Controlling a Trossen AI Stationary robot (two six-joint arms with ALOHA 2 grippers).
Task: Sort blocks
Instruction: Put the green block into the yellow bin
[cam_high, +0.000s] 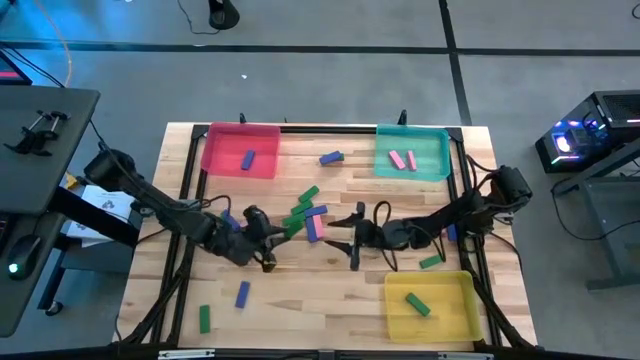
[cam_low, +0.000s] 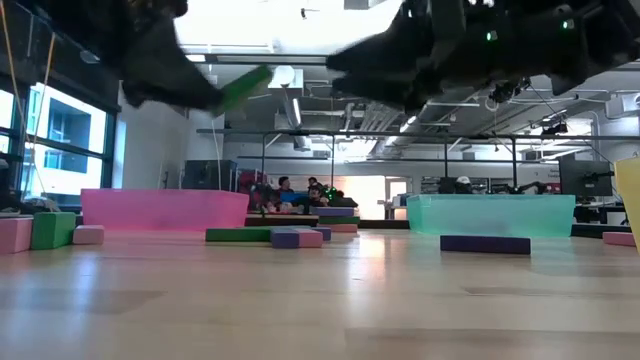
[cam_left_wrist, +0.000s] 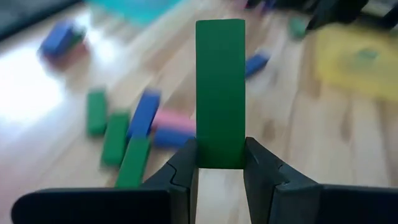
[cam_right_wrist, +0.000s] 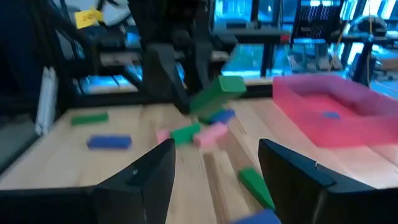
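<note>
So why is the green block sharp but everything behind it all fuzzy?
In the left wrist view the green block sits close in the left gripper, so it looks crisp, while the blocks on the table behind are smeared. In the low view bright ceiling light turns the arms overhead into dark shapes. The right wrist view is soft all over.

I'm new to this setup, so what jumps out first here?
The left end effector grips a green block, lifted above the table's middle. The right end effector waits open across from it. Pink, teal and yellow trays stand at the edges.
</note>
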